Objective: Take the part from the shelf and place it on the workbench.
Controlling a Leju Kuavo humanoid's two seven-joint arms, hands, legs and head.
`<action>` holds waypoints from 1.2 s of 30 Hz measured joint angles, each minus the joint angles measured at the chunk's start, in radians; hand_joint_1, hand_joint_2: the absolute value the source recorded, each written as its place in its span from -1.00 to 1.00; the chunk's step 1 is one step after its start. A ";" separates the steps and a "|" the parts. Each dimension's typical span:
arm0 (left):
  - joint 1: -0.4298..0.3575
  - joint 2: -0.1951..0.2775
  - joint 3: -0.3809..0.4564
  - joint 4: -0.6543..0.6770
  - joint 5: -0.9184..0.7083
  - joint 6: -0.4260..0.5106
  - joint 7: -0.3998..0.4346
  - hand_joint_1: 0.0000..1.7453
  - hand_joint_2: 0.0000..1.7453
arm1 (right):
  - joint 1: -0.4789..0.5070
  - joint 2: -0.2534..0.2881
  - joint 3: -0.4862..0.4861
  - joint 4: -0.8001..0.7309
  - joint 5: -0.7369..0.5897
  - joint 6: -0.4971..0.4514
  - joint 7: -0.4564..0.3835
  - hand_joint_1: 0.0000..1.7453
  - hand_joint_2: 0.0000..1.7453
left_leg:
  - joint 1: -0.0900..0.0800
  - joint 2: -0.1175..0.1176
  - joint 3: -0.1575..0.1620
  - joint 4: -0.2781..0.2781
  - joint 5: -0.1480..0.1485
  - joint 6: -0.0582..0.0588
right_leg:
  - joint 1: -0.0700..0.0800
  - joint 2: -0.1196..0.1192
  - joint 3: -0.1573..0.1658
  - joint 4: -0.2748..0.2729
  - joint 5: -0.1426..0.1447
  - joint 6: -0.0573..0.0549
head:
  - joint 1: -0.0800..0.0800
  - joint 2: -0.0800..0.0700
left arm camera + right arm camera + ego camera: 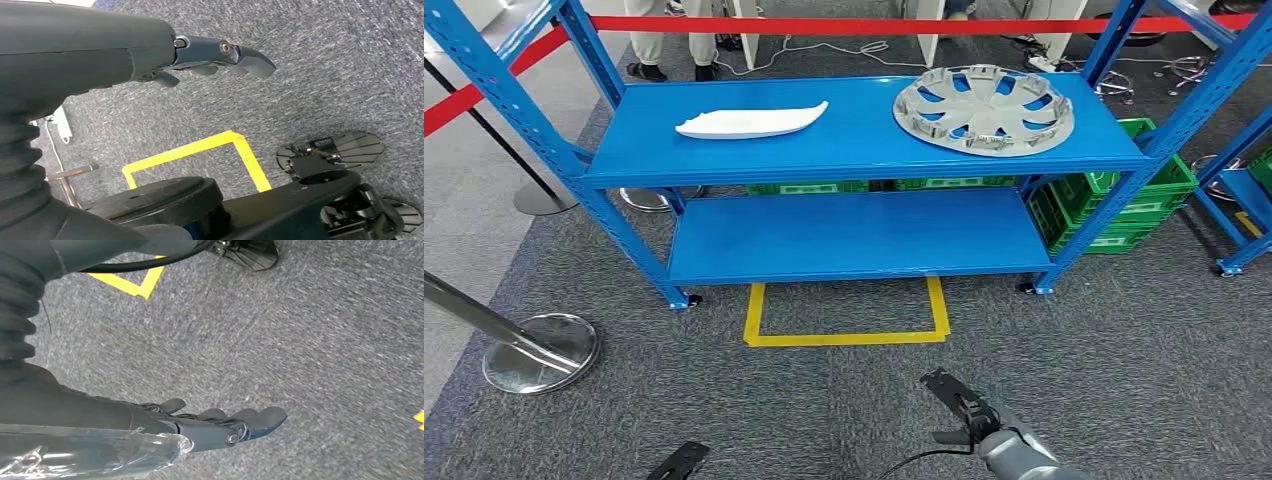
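A white curved part [749, 122] lies on the left of the blue shelf's top board [854, 150]. A grey wheel cover [984, 108] lies flat on the right of the same board. Both arms hang low in front of the shelf, far short of it. My right hand [964, 408] shows at the bottom of the head view with its fingers stretched out and nothing in them; the right wrist view shows that hand [225, 425] over grey carpet. My left hand [679, 462] sits at the bottom edge; in the left wrist view its fingers [225, 52] are extended and hold nothing.
A yellow floor marking [844, 338] lies just before the shelf. Green crates [1124, 200] stand behind its right end. A stanchion base [539, 352] stands at the left, red barrier tape [854, 24] runs behind, and a person's legs [664, 45] stand beyond. Another blue rack [1244, 190] is at the right.
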 joint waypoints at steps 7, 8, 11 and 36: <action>-0.006 -0.001 -0.001 0.000 -0.007 -0.002 0.002 -1.00 1.00 | -0.023 0.000 0.064 0.000 0.007 -0.003 0.010 -1.00 1.00 | 0.000 0.000 0.000 0.000 0.000 0.000 | 0.000 0.000 0.000 0.000 0.000 0.000 | 0.000 0.000; -0.007 -0.001 -0.001 0.000 -0.008 -0.002 0.003 -1.00 1.00 | -0.028 0.000 0.072 0.000 0.007 -0.003 0.012 -1.00 1.00 | 0.000 0.000 0.000 0.000 0.000 0.000 | 0.000 0.000 0.000 0.000 0.000 0.000 | 0.000 0.000; -0.008 -0.001 -0.001 0.000 -0.009 -0.003 0.004 -1.00 1.00 | -0.035 0.000 0.088 0.000 0.007 -0.003 0.014 -1.00 1.00 | 0.000 0.000 0.000 0.000 0.000 0.000 | 0.000 0.000 0.000 0.000 0.000 0.000 | 0.000 0.000; -0.090 -0.027 -0.018 0.000 -0.030 -0.043 0.016 -1.00 1.00 | -0.505 0.154 1.257 -0.103 -0.080 0.048 -0.154 -1.00 1.00 | 0.000 0.002 -0.023 0.000 0.019 -0.005 | 0.001 0.003 -0.028 0.006 0.017 -0.005 | 0.000 0.000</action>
